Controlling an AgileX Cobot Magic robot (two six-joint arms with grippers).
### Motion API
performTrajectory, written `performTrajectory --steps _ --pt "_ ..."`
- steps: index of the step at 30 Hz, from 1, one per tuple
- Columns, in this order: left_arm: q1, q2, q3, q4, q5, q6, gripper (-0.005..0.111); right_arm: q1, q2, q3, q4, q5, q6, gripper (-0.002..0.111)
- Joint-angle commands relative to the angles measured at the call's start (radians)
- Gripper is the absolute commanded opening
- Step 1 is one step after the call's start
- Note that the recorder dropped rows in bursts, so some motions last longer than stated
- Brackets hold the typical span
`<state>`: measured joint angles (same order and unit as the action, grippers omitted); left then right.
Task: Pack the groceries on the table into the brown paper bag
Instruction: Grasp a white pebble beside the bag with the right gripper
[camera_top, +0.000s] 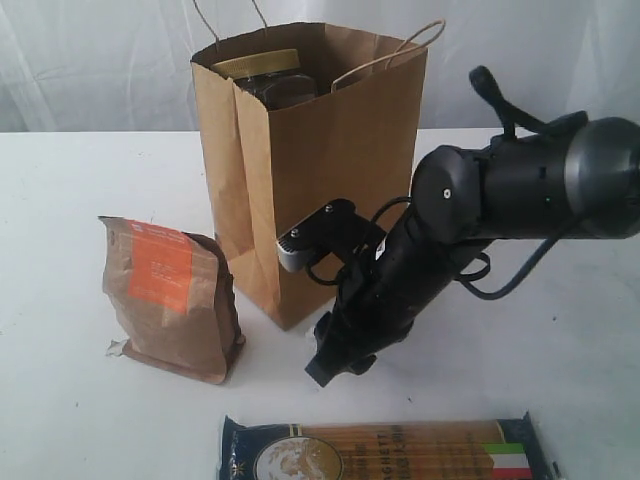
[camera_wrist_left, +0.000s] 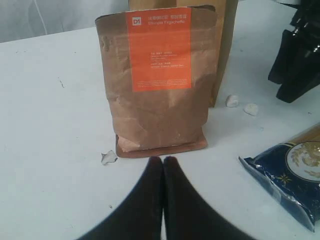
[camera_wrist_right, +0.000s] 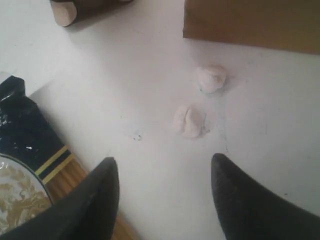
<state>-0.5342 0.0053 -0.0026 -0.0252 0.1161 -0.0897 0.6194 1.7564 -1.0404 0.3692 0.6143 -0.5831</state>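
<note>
The brown paper bag (camera_top: 320, 160) stands upright at mid-table, with the gold-lidded jar (camera_top: 262, 68) showing inside its mouth. Left of the bag stands the kraft pouch with orange label (camera_top: 170, 295) (camera_wrist_left: 160, 80). My left gripper (camera_wrist_left: 163, 160) is shut and empty, well above the table just short of the pouch. The spaghetti pack (camera_top: 390, 455) (camera_wrist_right: 30, 165) lies along the front edge. Between the bag and the pack hangs my right gripper (camera_top: 340, 365) (camera_wrist_right: 164, 162), open over bare table. The can, the bottle and the blue-white packet are out of view.
Two white pebble-like bits (camera_wrist_right: 190, 121) (camera_wrist_right: 211, 77) lie by the bag's base (camera_wrist_right: 250, 22), just ahead of the right fingers. A small torn scrap (camera_wrist_left: 108, 158) sits at the pouch's foot. The white table (camera_top: 80, 200) stretches left and back.
</note>
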Motion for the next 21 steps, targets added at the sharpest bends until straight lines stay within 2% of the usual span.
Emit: performTrajectory --steps 1,5,10,21 --pt "0.005 -0.005 0.003 -0.005 0.001 0.000 0.000 0.002 0.048 -0.035 -0.007 0.011 0.007 0.052" --pt "0.005 -0.005 0.003 -0.005 0.001 0.000 0.000 0.008 0.112 -0.070 -0.045 0.028 0.012 0.046" --pt "0.005 -0.005 0.003 -0.005 0.001 0.000 0.000 0.008 0.154 -0.120 -0.120 0.041 0.068 0.046" --pt "0.005 -0.005 0.003 -0.005 0.001 0.000 0.000 0.019 0.229 -0.161 -0.121 0.052 0.068 0.046"
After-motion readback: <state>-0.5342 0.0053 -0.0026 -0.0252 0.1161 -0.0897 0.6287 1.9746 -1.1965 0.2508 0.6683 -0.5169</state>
